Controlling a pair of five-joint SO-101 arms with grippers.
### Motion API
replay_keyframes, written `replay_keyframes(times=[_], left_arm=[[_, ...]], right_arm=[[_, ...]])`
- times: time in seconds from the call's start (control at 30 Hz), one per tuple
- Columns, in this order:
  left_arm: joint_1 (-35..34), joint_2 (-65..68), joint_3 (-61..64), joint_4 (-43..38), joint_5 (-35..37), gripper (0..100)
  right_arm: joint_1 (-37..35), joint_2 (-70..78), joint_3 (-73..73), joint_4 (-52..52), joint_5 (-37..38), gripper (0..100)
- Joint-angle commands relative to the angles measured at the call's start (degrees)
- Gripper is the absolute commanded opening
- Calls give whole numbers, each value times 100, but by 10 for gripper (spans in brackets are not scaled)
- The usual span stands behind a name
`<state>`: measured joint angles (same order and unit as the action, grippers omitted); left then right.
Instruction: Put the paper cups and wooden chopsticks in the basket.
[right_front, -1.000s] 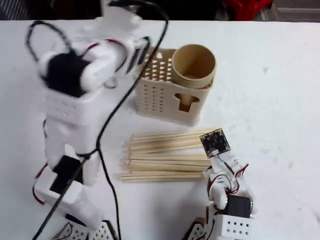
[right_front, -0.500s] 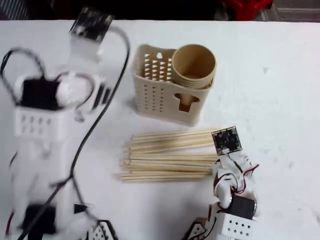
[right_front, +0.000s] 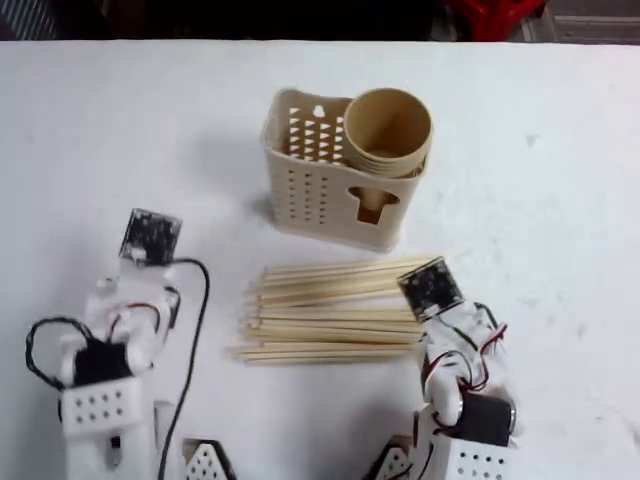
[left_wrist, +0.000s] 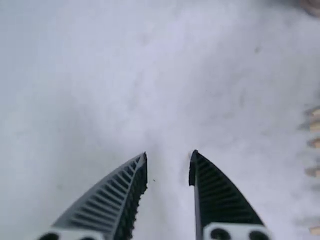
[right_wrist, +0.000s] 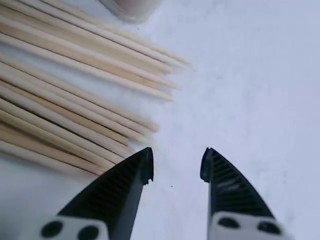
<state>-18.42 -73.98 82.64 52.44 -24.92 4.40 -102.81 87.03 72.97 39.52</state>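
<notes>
Chopsticks (right_front: 335, 312) lie at six o'clock from the basket (right_front: 310, 190) holding paper cups (right_front: 388, 130); we see left hand (left_wrist: 168, 155) and right hand (right_wrist: 177, 152) both released.

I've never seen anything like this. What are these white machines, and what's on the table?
The machines are a left arm and a right arm at a white table. One picture looks down from a fixed camera above. The other two come from cameras on each arm's wrist, so the dark prongs are its end effector. The left end effector is open over bare table, holding nothing. The right end effector is open too, empty, beside a pile of wooden chopsticks. Beyond the pile stands a perforated basket with stacked paper cups already inside.
</notes>
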Motion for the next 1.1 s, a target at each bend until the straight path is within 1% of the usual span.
replay_keyframes(times=[0.0, 0.13, 0.23, 0.3, 0.37, 0.43, 0.53, 0.63, 0.8, 0.93, 1.07], left_arm=[[-31, -840, 466, -202, -35, 157], [-31, -1807, 1160, -220, -62, 155], [-31, -2563, 1477, -132, -62, 155], [-31, -2985, 1442, 299, -62, 155], [-22, -3134, 1433, 589, -70, 157], [-22, -3090, 1433, 607, -70, 157], [-22, -3073, 1433, 607, -70, 157], [-22, -3073, 1433, 633, -70, 157], [-22, -3073, 1433, 642, -70, 157], [-22, -3073, 1433, 651, -70, 157], [-22, -3055, 1433, 695, -70, 157]], right_arm=[[-514, 13, -290, 40, 79, 166], [-884, 365, -457, -92, 18, 166], [-1042, 1191, -1116, -207, -149, 166], [-1253, 2000, -1811, -127, -149, 166], [-1490, 2932, -2585, 57, -132, 166], [-1771, 3776, -3244, 154, 35, 166], [-2193, 4752, -3895, 4, 510, 166], [-2589, 5288, -4079, -224, 879, 163], [-3732, 6352, -4009, -435, 1108, 166], [-4268, 7565, -4026, -1200, 1160, 166], [-4514, 8374, -4026, -2026, 1169, 166]])
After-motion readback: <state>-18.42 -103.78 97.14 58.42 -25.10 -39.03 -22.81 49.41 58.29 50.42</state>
